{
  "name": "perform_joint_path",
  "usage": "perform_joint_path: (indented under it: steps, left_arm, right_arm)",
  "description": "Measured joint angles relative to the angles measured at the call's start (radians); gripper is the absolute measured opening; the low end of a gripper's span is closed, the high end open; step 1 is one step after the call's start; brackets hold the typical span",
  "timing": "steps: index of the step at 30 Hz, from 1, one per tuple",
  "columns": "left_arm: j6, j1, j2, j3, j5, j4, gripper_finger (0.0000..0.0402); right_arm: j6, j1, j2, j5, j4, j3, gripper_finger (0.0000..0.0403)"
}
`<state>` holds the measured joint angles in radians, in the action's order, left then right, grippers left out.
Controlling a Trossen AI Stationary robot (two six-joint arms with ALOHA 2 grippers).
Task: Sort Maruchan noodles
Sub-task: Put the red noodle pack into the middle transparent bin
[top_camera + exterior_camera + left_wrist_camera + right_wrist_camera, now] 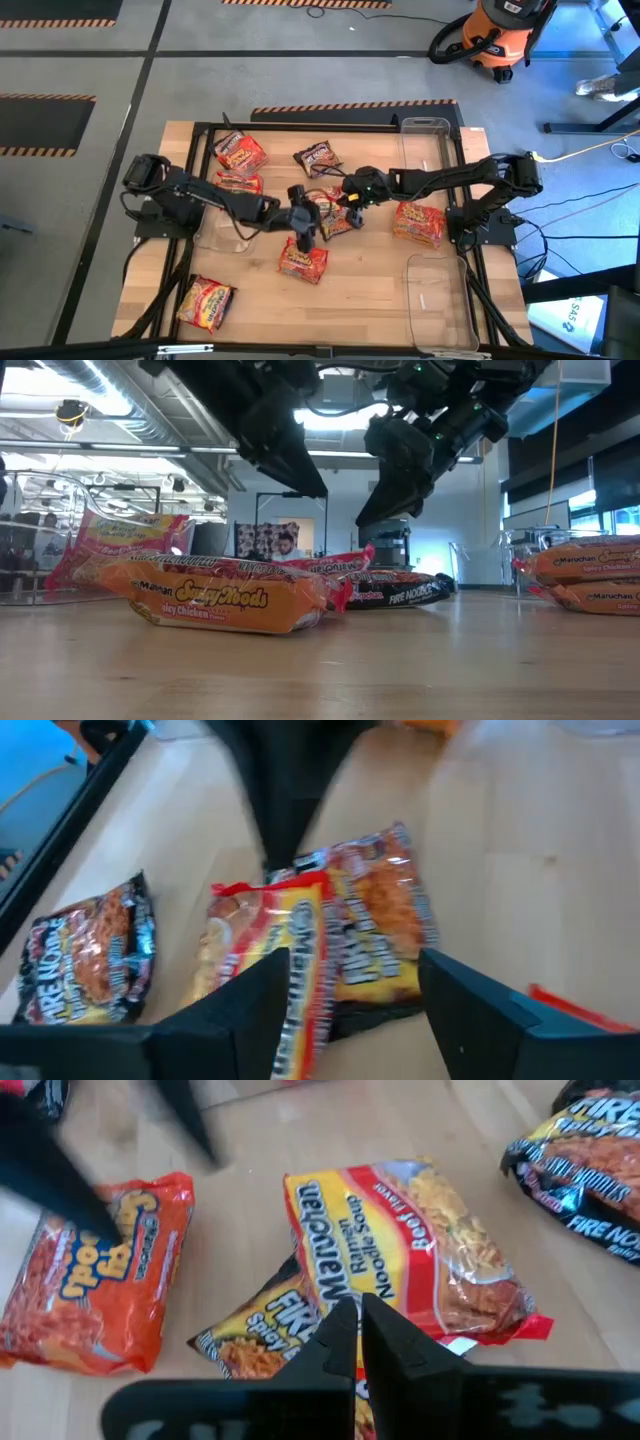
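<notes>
While my left claw [305,238] hung released over the middle of the counter [370,290], its fingers [250,1010] stood apart above a red-and-yellow Maruchan packet [400,1245] lying across a dark Fire Noodle packet [385,935] — neither was gripped. My right claw [352,196] hovered clenched just beside, holding nothing. An orange packet [302,262] lay near, other packets scattered around — one by the near left corner [205,302].

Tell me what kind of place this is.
Probably a robotics lab or workshop rather than a kitchen. The wooden table sits on a grey concrete floor marked with hazard-striped tape, an orange shop vacuum stands nearby, and the low view shows exposed ceiling ducts.
</notes>
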<state>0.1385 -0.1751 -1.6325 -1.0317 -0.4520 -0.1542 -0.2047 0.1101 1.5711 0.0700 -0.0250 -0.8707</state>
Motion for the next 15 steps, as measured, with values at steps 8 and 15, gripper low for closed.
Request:
perform_joint_path:
  steps: [8, 15]
  left_arm:
    - [-0.096, 0.134, 0.000, 0.000, 0.181, -0.034, 0.0233]
    - [-0.092, 0.189, -0.001, 0.002, 0.186, -0.102, 0.0230]
  right_arm:
    - [0.003, 0.000, 0.000, 0.001, -0.059, 0.000, 0.0000]
    - [0.001, -0.061, 0.000, -0.002, -0.086, 0.000, 0.0000]
